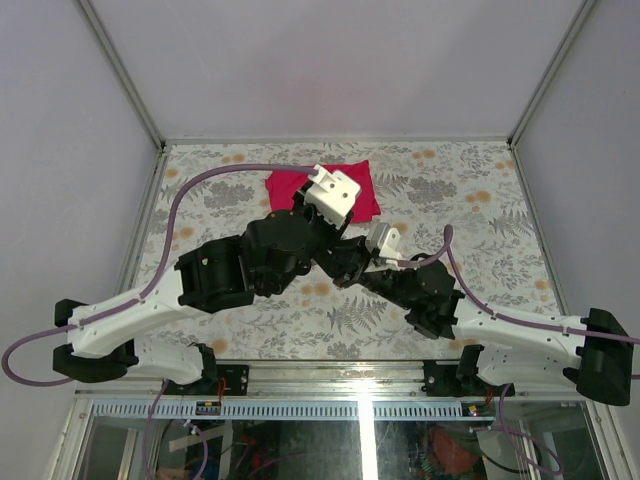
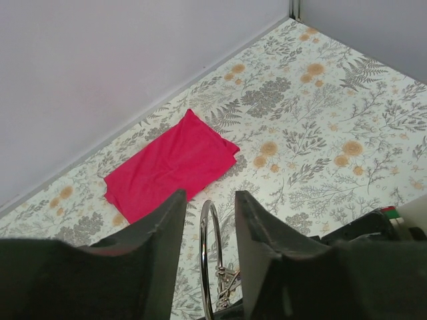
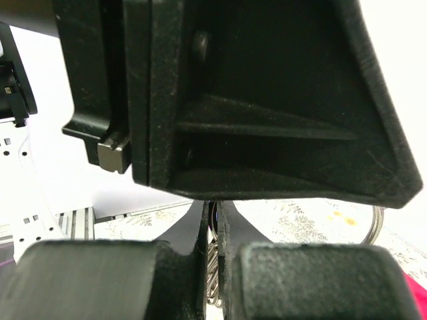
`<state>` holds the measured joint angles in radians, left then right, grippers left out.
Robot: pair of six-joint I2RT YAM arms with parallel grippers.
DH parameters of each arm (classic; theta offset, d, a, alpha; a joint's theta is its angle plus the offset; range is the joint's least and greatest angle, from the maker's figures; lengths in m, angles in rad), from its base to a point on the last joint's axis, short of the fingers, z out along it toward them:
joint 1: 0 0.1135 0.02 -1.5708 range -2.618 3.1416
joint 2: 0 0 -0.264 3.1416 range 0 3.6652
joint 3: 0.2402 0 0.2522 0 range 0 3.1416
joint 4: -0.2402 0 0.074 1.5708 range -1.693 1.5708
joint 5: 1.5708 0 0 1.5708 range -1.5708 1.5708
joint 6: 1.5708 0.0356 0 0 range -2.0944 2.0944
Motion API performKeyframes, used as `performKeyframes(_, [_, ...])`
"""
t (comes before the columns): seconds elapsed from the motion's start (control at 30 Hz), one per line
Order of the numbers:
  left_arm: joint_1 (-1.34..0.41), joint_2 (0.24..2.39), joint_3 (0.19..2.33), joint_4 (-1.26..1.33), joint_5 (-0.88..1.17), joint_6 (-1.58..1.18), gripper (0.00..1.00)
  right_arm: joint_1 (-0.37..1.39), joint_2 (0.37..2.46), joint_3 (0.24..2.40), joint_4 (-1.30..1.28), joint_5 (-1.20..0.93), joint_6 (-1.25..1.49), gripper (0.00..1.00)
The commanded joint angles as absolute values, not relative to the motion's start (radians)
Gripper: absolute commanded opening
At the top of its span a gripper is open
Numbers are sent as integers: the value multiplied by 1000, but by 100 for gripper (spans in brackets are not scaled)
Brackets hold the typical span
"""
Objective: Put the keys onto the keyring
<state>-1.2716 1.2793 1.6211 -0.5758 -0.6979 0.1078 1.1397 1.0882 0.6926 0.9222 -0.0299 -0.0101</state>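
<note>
The keyring [image 2: 207,257], a thin silver wire ring, stands on edge between the fingers of my left gripper [image 2: 210,197]. Those jaws are open, with a gap on each side of the ring. My right gripper [image 3: 213,207] is shut on the keyring's lower part, and silver wire [image 3: 214,270] shows pinched between its pads. A small cluster of silver metal pieces [image 2: 229,280] sits low on the ring; I cannot tell whether these are the keys, and no coloured heads show. In the top view both grippers meet over the table's middle, hiding ring and keys.
A red cloth [image 1: 290,186] lies flat near the back wall, also seen in the left wrist view as the red cloth [image 2: 170,167]. The left gripper's black body [image 3: 253,100] fills the upper right wrist view. White walls enclose the floral table [image 1: 480,200].
</note>
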Motion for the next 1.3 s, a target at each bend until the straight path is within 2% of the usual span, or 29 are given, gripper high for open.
performKeyframes(0.0, [-1269, 1279, 1654, -523, -704, 98, 39, 1141, 1048, 734, 970, -42, 21, 0])
performKeyframes(0.23, [-1268, 1250, 1638, -498, -677, 105, 47, 1142, 1022, 730, 933, 26, 70, 0])
performKeyframes(0.4, [-1269, 1129, 1535, -380, -621, 115, 52, 1142, 996, 748, 831, 119, 101, 0])
performKeyframes(0.6, [-1267, 997, 1417, -316, -599, 69, 53, 1142, 986, 730, 830, 97, 53, 0])
performKeyframes(0.83, [-1268, 972, 1363, -344, -516, -23, 56, 1141, 990, 730, 852, 49, -27, 0])
performKeyframes(1.1, [-1266, 1024, 1343, -376, -495, -103, 55, 1142, 979, 718, 869, 18, -67, 0])
performKeyframes(1.27, [-1267, 1071, 1364, -422, -521, -124, 45, 1141, 970, 715, 872, 8, -70, 0])
